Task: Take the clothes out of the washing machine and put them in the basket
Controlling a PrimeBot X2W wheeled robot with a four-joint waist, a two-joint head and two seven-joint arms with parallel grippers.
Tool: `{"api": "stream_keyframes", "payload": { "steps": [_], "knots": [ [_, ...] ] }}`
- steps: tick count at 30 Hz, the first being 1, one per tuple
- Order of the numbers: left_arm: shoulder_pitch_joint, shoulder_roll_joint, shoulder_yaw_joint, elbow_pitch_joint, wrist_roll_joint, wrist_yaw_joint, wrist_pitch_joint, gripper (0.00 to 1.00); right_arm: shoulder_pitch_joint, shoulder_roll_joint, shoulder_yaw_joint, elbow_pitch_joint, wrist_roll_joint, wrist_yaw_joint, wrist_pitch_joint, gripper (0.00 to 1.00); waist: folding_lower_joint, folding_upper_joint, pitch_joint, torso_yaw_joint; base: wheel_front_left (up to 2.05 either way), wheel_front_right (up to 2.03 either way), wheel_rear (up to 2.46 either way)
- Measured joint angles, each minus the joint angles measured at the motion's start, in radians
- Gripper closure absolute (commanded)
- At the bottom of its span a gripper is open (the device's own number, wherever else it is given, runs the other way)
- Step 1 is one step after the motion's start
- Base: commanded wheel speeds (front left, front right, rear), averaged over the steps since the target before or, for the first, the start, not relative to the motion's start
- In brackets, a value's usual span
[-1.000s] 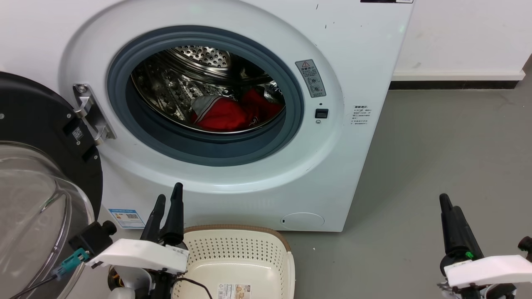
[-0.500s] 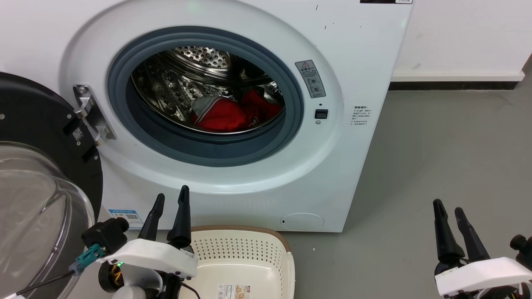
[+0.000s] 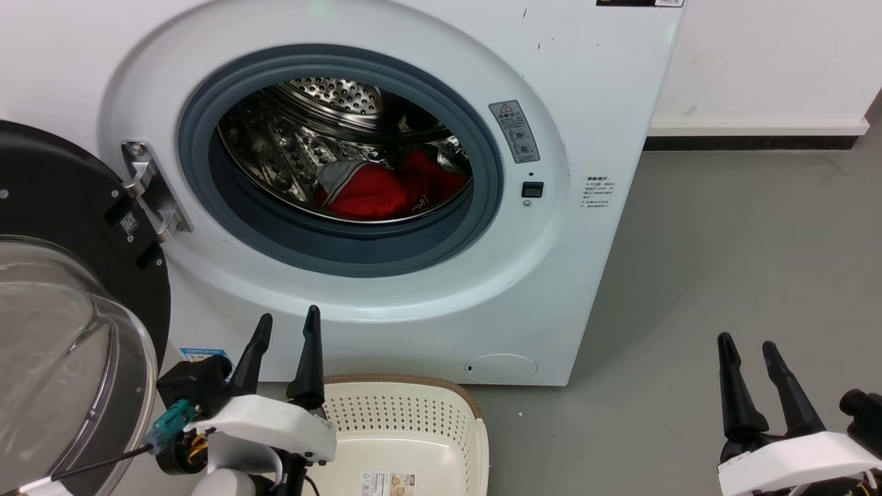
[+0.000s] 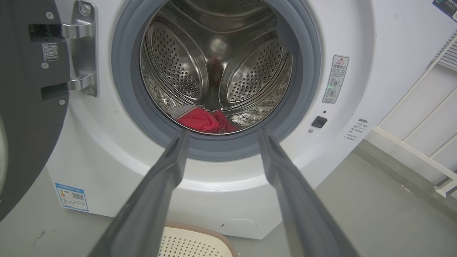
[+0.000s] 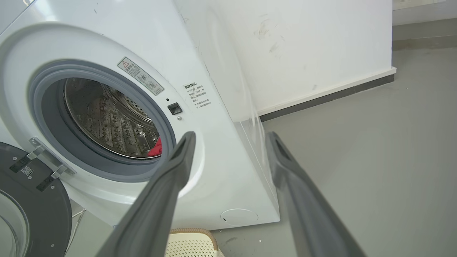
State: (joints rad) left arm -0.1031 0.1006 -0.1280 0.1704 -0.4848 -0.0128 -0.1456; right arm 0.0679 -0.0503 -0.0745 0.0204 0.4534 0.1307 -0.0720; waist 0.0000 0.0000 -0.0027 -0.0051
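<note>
Head view: washing machine (image 3: 606,103) with glass door (image 3: 62,207) swung wide to the left; red clothes (image 3: 386,189) heaped low in the perforated drum (image 3: 296,138), behind the grey door ring (image 3: 344,251). Just in front on the floor (image 3: 723,227), basket (image 3: 400,413), no fabric in the visible part, only a label sticker (image 3: 389,482). Low beside its left end, left gripper (image 3: 289,315), fingers spread, holding nothing. Well off to the right, right gripper (image 3: 745,342), likewise spread and empty. Judged as the very start: no reach begun, no garment out. Next, probably: raise the left gripper, pass over the door ring without snagging the rubber, drop onto the red heap, pinch a thick fold, draw back out to the basket.
</note>
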Motion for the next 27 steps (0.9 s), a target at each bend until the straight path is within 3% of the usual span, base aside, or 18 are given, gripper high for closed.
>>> {"api": "stream_keyframes", "payload": {
  "steps": [27],
  "knots": [
    [-0.005, 0.019, -0.034, 0.008, 0.236, 0.058, -0.062, 0.00, 0.031, 0.000, 0.005, -0.078, -0.260, 0.000, -0.021, 0.00, 0.0000, 0.0000, 0.001, 0.004, 0.00, 0.00, 0.00]
  ]
}}
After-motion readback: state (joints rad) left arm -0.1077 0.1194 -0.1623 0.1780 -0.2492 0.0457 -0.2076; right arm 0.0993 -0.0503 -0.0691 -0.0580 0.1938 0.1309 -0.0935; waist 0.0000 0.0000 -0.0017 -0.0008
